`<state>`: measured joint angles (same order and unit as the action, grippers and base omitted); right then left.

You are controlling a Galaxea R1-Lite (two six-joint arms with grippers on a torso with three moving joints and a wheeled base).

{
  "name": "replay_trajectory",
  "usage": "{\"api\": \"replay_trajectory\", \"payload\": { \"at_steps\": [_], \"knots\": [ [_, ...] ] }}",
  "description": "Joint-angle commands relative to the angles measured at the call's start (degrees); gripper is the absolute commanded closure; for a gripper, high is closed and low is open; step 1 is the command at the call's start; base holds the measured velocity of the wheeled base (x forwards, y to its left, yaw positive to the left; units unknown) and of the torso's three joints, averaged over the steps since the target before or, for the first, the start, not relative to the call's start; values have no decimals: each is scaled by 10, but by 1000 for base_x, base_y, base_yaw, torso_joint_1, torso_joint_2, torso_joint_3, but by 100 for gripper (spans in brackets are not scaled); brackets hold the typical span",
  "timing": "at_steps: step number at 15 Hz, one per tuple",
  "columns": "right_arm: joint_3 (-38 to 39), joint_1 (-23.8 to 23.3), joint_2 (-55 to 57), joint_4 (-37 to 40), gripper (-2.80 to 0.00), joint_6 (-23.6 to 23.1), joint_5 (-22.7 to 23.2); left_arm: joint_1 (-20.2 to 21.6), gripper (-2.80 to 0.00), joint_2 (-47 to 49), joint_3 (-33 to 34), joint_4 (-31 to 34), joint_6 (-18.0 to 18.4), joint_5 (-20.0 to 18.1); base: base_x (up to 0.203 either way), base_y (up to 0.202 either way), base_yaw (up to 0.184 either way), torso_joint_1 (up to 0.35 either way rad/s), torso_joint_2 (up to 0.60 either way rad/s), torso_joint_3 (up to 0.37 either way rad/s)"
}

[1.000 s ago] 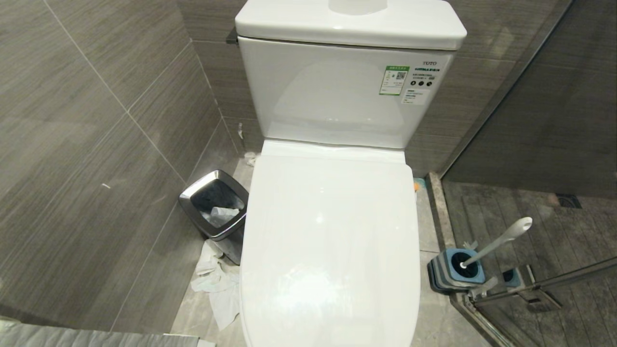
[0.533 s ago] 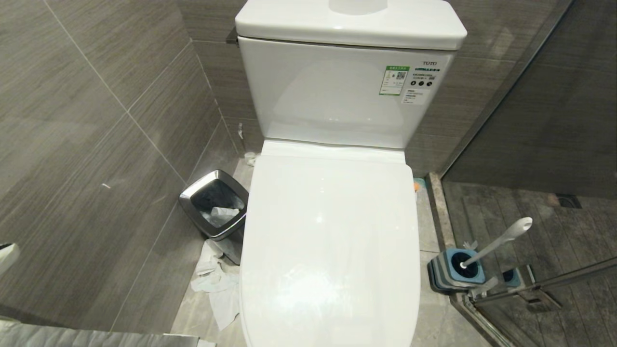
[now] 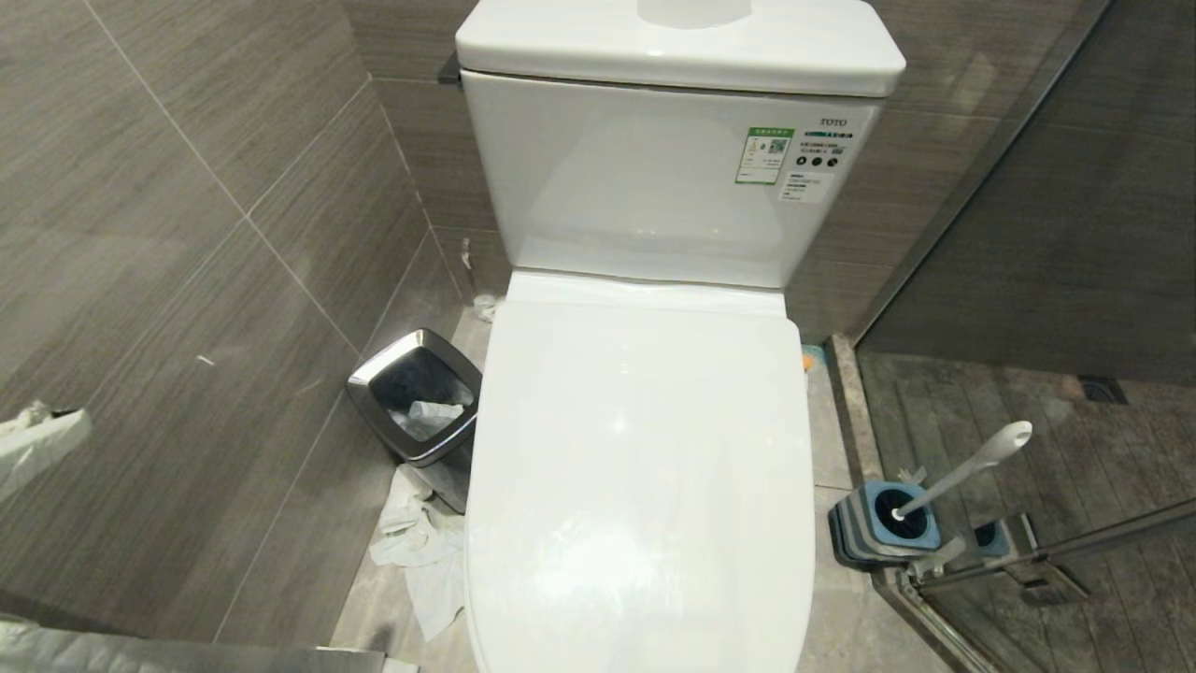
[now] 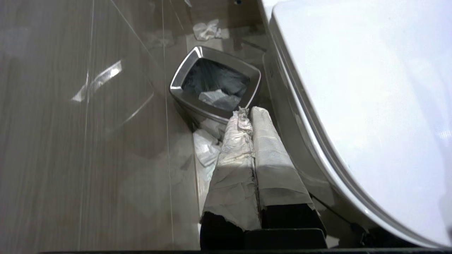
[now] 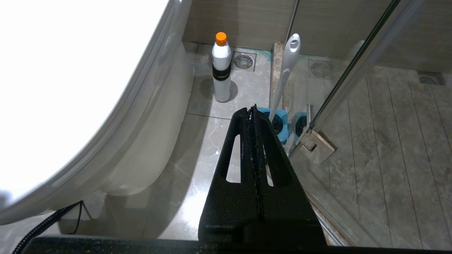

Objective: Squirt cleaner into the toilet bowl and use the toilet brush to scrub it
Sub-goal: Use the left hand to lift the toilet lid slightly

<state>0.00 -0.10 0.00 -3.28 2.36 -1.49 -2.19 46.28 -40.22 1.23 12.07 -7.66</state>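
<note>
The white toilet fills the middle with its lid down, so the toilet bowl is hidden. The toilet brush leans in its blue-and-grey holder on the floor to the right; its white handle also shows in the right wrist view. A white cleaner bottle with an orange cap stands on the floor beside the toilet. My left gripper, wrapped in white paper, is shut and empty at the far left; its tips point toward the bin. My right gripper is shut and empty, low beside the toilet, short of the brush holder.
A chrome-rimmed black bin holding paper stands left of the toilet, with crumpled tissue on the floor before it. Tiled wall runs close on the left. A glass shower door with a metal hinge stands right of the brush holder.
My left gripper has come up into the head view at the left edge and moved higher and inward. The toilet, brush and right arm have not moved.
</note>
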Motion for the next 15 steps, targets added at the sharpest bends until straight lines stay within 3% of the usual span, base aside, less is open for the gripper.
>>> {"api": "replay_trajectory", "payload": {
  "at_steps": [1,15],
  "knots": [
    [15,0,0,-1,0,0,0,0,0,40,-4,-28,1,0,0,0,0,0,0,0],
    [15,0,0,-1,0,0,0,-1,0,280,-41,-152,3,-3,0,0,0,0,0,0]
  ]
}}
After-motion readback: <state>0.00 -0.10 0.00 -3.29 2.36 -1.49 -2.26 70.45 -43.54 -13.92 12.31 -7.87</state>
